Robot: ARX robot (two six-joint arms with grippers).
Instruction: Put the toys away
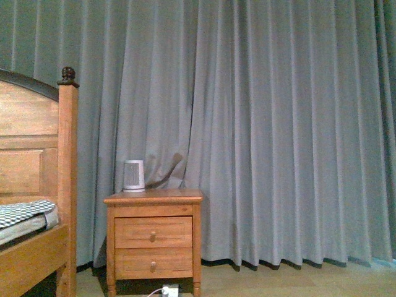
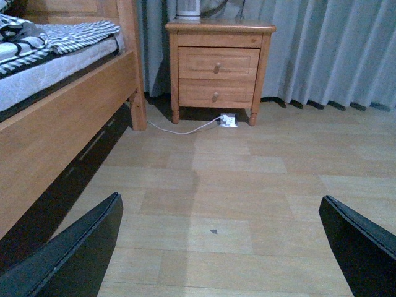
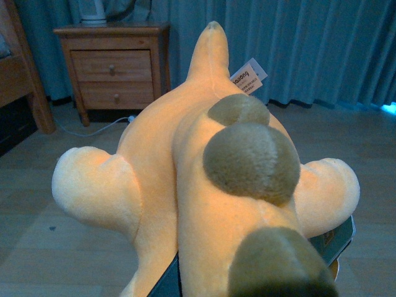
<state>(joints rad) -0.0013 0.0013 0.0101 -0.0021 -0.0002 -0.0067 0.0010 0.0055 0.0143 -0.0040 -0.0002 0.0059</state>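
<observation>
The plush toy (image 3: 185, 161) fills the right wrist view. It is soft and orange-yellow, with brown rounded patches, two pale rounded limbs and a pointed tip with a paper tag (image 3: 249, 77). My right gripper (image 3: 250, 263) is shut on its body; only dark edges of the fingers (image 3: 167, 281) show beside the plush. The toy hangs above the wooden floor. In the left wrist view my left gripper (image 2: 219, 247) is open over bare floor, with nothing between its black fingers (image 2: 80, 253). Neither arm shows in the front view.
A wooden nightstand (image 1: 153, 235) with two drawers stands against a grey curtain (image 1: 278, 124), with a white appliance (image 1: 133, 176) on top. To its left is a wooden bed frame (image 2: 55, 124). A white power strip and cable (image 2: 228, 120) lie on the floor by the nightstand.
</observation>
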